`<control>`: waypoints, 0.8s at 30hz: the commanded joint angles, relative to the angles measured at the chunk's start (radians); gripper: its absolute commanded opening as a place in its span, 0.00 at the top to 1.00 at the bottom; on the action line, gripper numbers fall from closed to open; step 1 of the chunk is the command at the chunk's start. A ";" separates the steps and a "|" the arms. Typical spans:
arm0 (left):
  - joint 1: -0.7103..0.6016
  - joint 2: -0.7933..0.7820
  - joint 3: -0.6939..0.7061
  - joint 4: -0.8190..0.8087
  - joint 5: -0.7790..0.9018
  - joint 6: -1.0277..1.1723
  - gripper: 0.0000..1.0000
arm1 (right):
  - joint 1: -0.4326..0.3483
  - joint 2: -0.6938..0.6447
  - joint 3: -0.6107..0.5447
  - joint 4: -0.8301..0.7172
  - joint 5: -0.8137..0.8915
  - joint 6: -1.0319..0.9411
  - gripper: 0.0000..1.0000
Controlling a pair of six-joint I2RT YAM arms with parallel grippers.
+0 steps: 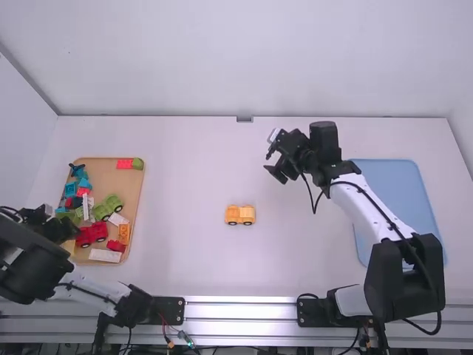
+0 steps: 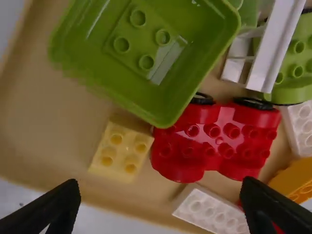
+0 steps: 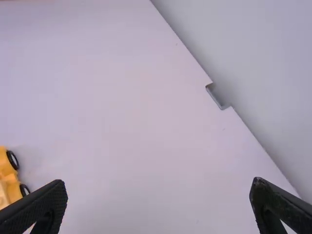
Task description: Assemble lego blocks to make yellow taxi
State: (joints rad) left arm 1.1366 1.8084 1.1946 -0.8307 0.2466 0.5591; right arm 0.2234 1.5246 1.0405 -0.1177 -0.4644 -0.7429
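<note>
Over at far left, the left gripper: it is hanging above the near left part of the tray, and the left gripper (image 1: 65, 228) is holding its fingers wide apart.
Tray: the tan tray (image 1: 111, 180) is lying on the desk (image 1: 185, 170), carrying mixed blocks; a pale yellow brick (image 2: 122, 151) is sitting just beside a red wheeled base (image 2: 214, 139), with a green piece (image 2: 146, 48) lying near them. A white brick (image 1: 105, 256) is resting by the near edge, and a green car (image 1: 109, 207) is sitting farther in.
Taxi: the orange-yellow car (image 1: 240, 214) is standing alone on the desk, well apart from the tray, showing dark wheels along its near side.
Right gripper: the right gripper (image 1: 272, 162) is hanging over the desk, beyond the car and a little to its right, spreading its fingers wide.
Blue board: the flat blue board (image 1: 392, 188) is lying at far right, passing partly behind the right arm.
</note>
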 commanded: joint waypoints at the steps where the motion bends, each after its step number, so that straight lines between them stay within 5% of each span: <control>1: -0.020 0.031 0.015 -0.019 -0.066 0.151 0.09 | -0.002 -0.008 0.049 -0.004 0.003 0.007 0.01; 4: -0.024 0.035 0.009 0.019 -0.110 0.120 0.06 | -0.006 -0.008 0.066 -0.022 0.003 0.005 0.01; 9: -0.019 0.035 0.005 0.035 -0.111 0.156 0.20 | -0.029 -0.008 0.095 -0.051 0.002 0.015 0.01; 17: -0.032 0.035 0.005 0.080 -0.182 0.032 0.16 | -0.040 -0.008 0.100 -0.044 0.003 -0.004 0.01; 24: -0.062 0.035 0.003 0.085 -0.109 0.155 0.21 | -0.058 -0.008 0.099 -0.043 0.002 -0.017 0.01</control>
State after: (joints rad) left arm 1.0920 1.8400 1.1995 -0.7406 0.1097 0.6739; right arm 0.1787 1.5246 1.1061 -0.1608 -0.4614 -0.7582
